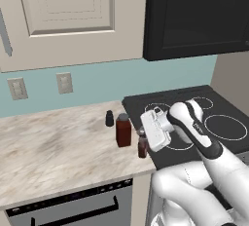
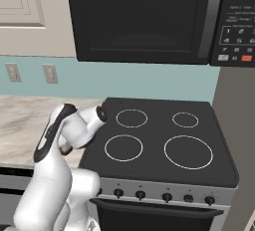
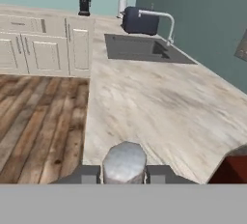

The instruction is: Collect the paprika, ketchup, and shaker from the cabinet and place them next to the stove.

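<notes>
— Now, what does your claw (image 3: pixel 123 174) hold?
— It pinches the ketchup (image 1: pixel 142 146) by its cap, low at the near counter (image 1: pixel 53 147) edge, just left of the stove (image 1: pixel 214 122).
— And the others?
— You'll find the paprika (image 1: pixel 123 130) just beyond it, the shaker (image 1: pixel 110 118) farther back.

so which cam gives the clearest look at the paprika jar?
Left base view: the paprika stands upright on the counter in full outline, cap included, between the shaker and the ketchup. The hand view catches a dark red corner at its right edge, probably the jar. In the right base view the arm blocks that spot.
</notes>
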Motion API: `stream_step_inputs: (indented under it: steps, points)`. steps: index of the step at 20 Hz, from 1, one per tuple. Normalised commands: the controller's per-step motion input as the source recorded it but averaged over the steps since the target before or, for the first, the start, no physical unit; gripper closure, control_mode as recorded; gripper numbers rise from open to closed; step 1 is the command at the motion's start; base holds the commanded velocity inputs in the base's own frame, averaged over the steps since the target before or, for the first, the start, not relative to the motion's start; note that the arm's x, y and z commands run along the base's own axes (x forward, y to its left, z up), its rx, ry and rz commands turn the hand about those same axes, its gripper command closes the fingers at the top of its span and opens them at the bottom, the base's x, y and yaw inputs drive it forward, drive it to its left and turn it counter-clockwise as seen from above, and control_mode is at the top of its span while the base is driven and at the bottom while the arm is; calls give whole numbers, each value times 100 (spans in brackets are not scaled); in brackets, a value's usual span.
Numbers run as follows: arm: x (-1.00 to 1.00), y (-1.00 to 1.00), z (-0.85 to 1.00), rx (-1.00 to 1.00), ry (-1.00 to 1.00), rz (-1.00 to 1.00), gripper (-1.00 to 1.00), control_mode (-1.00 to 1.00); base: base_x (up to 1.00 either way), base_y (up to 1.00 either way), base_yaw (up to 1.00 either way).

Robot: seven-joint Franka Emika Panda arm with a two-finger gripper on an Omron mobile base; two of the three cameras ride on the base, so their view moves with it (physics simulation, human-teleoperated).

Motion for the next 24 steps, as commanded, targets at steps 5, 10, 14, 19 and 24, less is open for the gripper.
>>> stream_step_inputs:
  steps: [5, 10, 14, 19, 24]
  points:
    - [13, -1, -34, 3, -5, 18, 100, -100, 0, 0, 0]
    - [12, -2, -24, 8, -3, 15, 100, -100, 0, 0, 0]
    - [13, 0, -14, 9, -1, 11, 100, -100, 0, 0, 0]
    - [17, -1, -18, 8, 0, 10, 100, -100, 0, 0, 0]
    - [6, -4, -14, 1, 0, 3, 100, -100, 0, 0, 0]
